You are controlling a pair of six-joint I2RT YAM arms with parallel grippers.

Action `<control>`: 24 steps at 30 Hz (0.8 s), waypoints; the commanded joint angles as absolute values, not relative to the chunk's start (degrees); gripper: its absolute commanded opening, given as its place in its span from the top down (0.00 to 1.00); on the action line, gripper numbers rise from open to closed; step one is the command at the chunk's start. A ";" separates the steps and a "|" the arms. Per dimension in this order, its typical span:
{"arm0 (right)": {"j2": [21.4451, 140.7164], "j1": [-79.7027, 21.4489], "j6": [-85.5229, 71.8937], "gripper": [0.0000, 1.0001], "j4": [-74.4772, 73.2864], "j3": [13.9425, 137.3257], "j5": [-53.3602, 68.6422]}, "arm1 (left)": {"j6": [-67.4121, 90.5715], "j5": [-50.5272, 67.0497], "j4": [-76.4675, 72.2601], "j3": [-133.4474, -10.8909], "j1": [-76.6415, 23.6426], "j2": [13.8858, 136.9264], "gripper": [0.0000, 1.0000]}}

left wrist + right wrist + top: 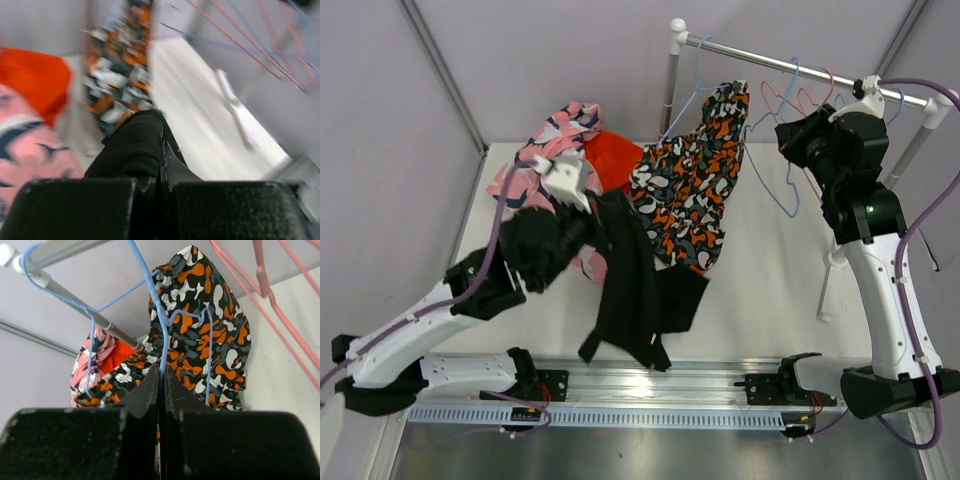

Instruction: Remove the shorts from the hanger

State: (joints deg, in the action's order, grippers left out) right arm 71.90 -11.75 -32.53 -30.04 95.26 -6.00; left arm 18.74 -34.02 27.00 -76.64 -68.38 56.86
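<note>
While L tool (163,160) pinches black shorts (134,145), R tool (161,385) clamps blue hanger (156,310) (blotch shorts (215,325) behind).

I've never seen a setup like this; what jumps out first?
Loudest are the orange, black and white blotch-patterned shorts hanging from a blue wire hanger on the metal rail, back right; the right end effector is shut on another blue hanger. At centre, the left end effector grips limp black fabric shorts, with pink printed shorts and orange-red shorts heaped behind.
</note>
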 commanded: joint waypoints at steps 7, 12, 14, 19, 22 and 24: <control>63.46 -10.90 -32.34 0.20 -27.77 85.26 -4.14 | 6.59 -14.25 29.52 -109.91 -30.29 77.04 1.00; 59.95 -10.81 -34.27 0.04 -26.28 78.32 -2.82 | 15.68 2.57 35.96 -159.35 -15.93 108.51 1.00; 59.15 -10.90 -35.07 0.04 -25.49 75.07 -1.50 | 20.89 6.75 21.05 -145.59 -11.26 107.15 1.00; 57.05 -10.99 -34.63 0.04 -24.70 70.14 -0.70 | 24.78 12.53 23.89 -147.45 -10.37 119.07 1.00; 57.39 -10.99 -33.84 0.02 -23.73 70.05 -0.70 | 24.09 13.28 24.18 -136.82 -12.82 119.45 1.00; 58.09 -10.90 -33.66 0.01 -22.77 71.19 0.86 | 21.99 12.83 17.60 -124.67 -14.58 113.51 1.00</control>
